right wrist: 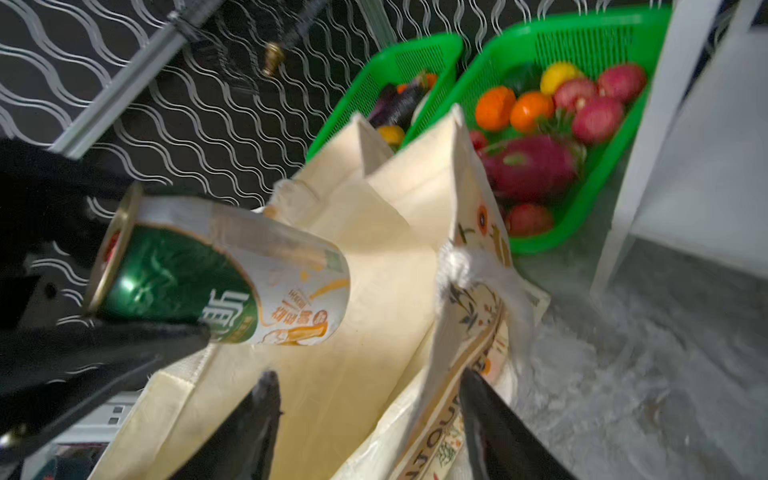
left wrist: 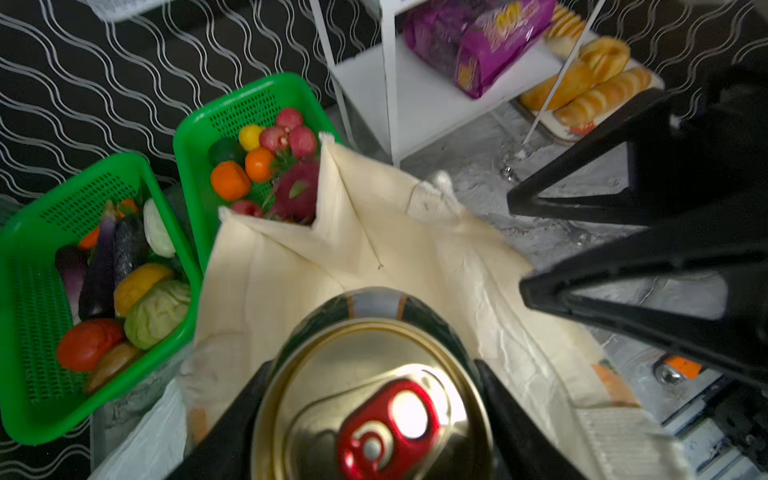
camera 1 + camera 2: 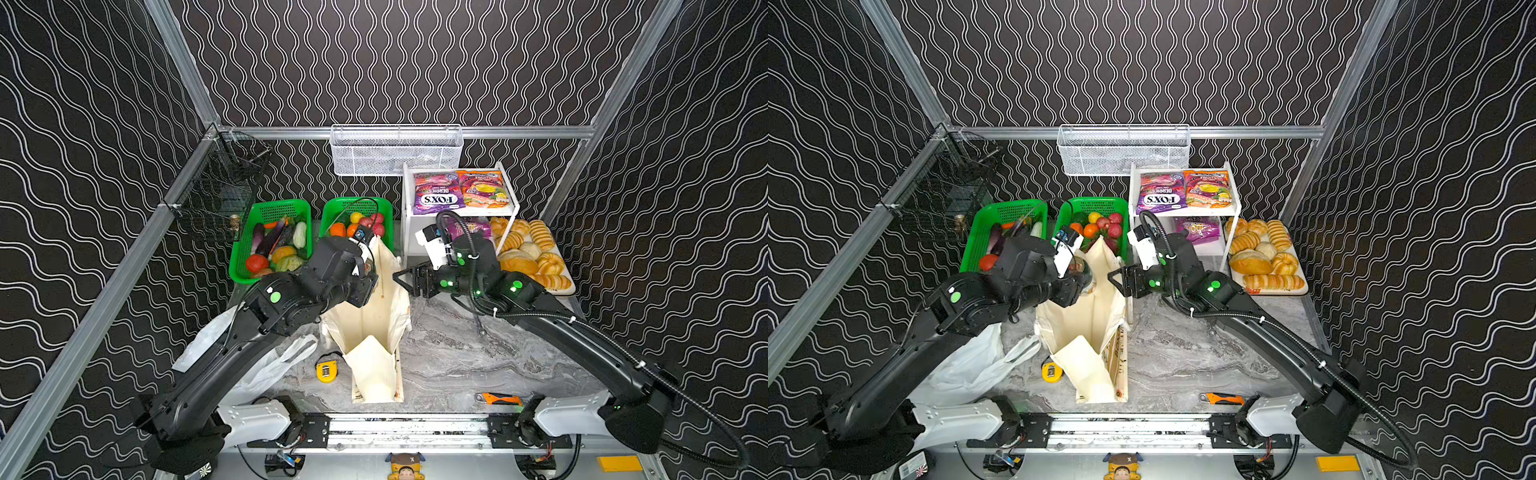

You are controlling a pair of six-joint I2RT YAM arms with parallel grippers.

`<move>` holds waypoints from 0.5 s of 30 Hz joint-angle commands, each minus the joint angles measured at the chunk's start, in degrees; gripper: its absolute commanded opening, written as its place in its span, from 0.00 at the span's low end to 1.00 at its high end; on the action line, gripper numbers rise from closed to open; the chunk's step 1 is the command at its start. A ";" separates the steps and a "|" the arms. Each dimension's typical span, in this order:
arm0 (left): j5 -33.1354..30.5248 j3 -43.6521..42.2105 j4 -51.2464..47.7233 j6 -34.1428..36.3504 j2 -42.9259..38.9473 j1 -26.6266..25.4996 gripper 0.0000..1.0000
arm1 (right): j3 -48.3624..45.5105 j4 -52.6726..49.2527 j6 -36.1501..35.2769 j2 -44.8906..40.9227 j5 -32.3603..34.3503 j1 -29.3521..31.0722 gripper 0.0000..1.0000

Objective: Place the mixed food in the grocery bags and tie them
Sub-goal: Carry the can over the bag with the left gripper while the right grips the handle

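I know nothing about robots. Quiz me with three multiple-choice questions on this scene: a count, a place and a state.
1. How many green baskets? A) one B) two C) four
2. The green can is: A) in a basket B) in the right arm's jaws C) over the cloth tote
3. The right arm's jaws: A) open B) shut empty C) shut on the can
B, two stand side by side. C, the left arm's jaws hold it above the tote's mouth. A, they straddle the tote's wall, apart.
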 commanded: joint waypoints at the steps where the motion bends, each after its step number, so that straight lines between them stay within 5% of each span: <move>1: 0.11 -3.35 5.69 -2.69 -0.31 0.83 0.34 | 0.92 -2.89 9.07 3.00 -1.05 0.30 0.59; 3: 0.38 -6.00 8.02 -3.32 -0.31 0.92 0.33 | 2.14 -3.85 9.16 4.88 -1.66 0.56 0.56; 8: 0.46 -13.14 15.43 -4.56 -0.53 1.05 0.32 | 3.28 -4.45 9.39 6.71 0.24 1.04 0.28; 15: -1.92 -23.94 29.60 -6.99 -1.38 1.04 0.29 | -1.00 1.89 12.05 4.34 1.00 1.02 0.18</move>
